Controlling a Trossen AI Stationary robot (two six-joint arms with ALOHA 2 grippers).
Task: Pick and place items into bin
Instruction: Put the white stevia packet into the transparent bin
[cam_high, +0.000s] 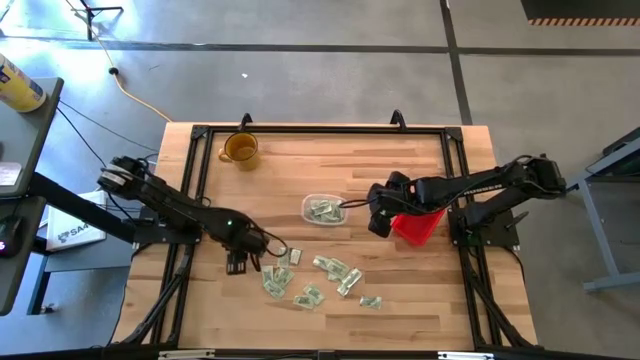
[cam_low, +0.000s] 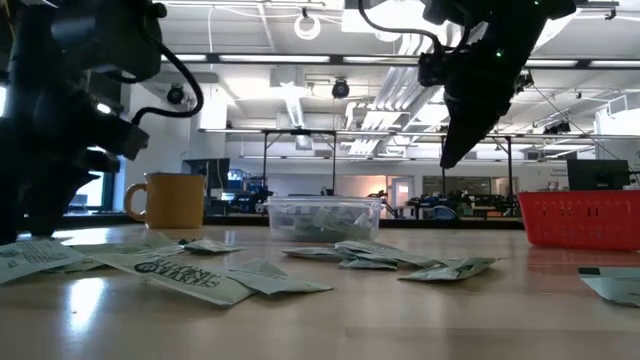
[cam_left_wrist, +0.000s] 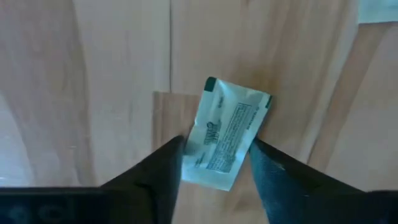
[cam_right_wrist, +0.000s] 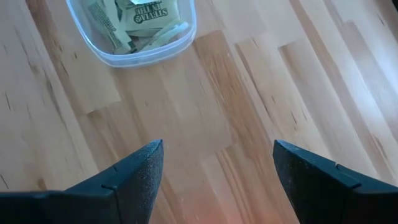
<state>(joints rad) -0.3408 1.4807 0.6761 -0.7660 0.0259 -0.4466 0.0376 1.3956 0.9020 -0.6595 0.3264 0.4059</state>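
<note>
Several pale green and white packets (cam_high: 335, 268) lie flat and scattered on the near half of the wooden table, also low in the low view (cam_low: 370, 255). The clear shallow bin (cam_high: 308, 205) sits mid-table with a few packets inside (cam_right_wrist: 140, 15). My left gripper (cam_high: 238, 264) is at the left end of the scatter and is shut on one packet (cam_left_wrist: 227, 134). My right gripper (cam_high: 378, 222) hangs just right of the bin, open and empty (cam_right_wrist: 217, 144), well above the wood in the low view (cam_low: 455, 150). My left gripper pinches one packet between its two fingers (cam_left_wrist: 171, 165), which bear on its two long edges near the lower end (cam_left_wrist: 211, 171). The rest of the packet sticks out past the fingertips. Whether it is clear of the table I cannot tell.
An amber mug (cam_high: 240, 150) stands near the far left edge. A red mesh basket (cam_high: 420, 225) sits right of my right gripper. Bare wood lies between the bin and the scattered packets and along the table's far side.
</note>
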